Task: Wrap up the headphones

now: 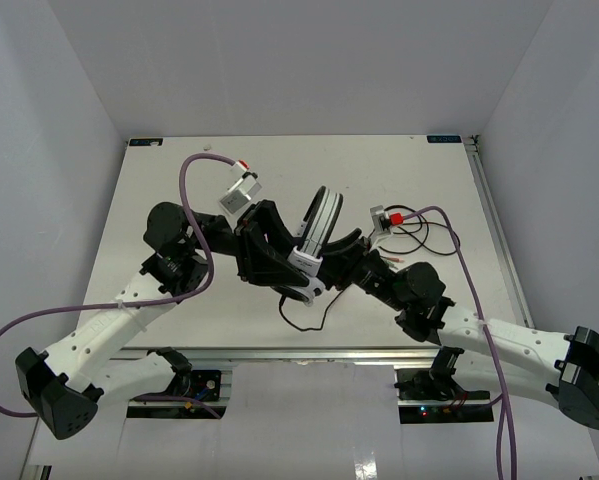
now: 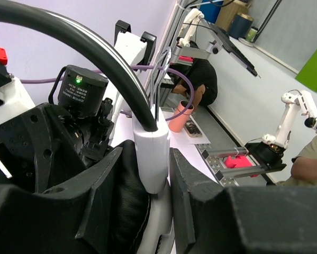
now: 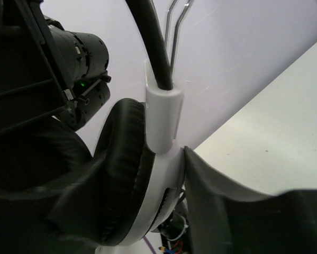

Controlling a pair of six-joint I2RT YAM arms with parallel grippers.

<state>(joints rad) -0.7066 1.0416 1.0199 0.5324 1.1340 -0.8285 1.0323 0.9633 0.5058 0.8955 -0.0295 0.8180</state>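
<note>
Here, the left gripper (image 2: pixel 147 180) is clamped on the headphones (image 1: pixel 317 228). In its wrist view its two black fingers (image 2: pixel 195 201) sit tight on either side of one ear cup. One presses into the black ear pad (image 2: pixel 129 201) and the other lies against the white shell. The white slider block (image 2: pixel 150 148) rises between them, and the thin black headband (image 2: pixel 89 53) arches up and off to the left. The right gripper (image 3: pixel 147 185) straddles an ear cup too. One finger lies across the cushion and the other touches the white shell just below the slider, but I cannot tell whether the jaws press firmly or only flank it. I also cannot tell whether it is the same cup that the left gripper holds. From above, the two grippers meet nose to nose over the near middle of the table (image 1: pixel 179 180). The headphones stand upright between them, clear of the surface, with the striped white-and-black band tilted toward the far side. The thin dark cord (image 1: pixel 307 324) hangs from the lower end in a loose loop, and the rest of it lies coiled on the table at the right. A thick purple cable (image 1: pixel 186 195) curls over the left arm, and another runs along the right arm.
</note>
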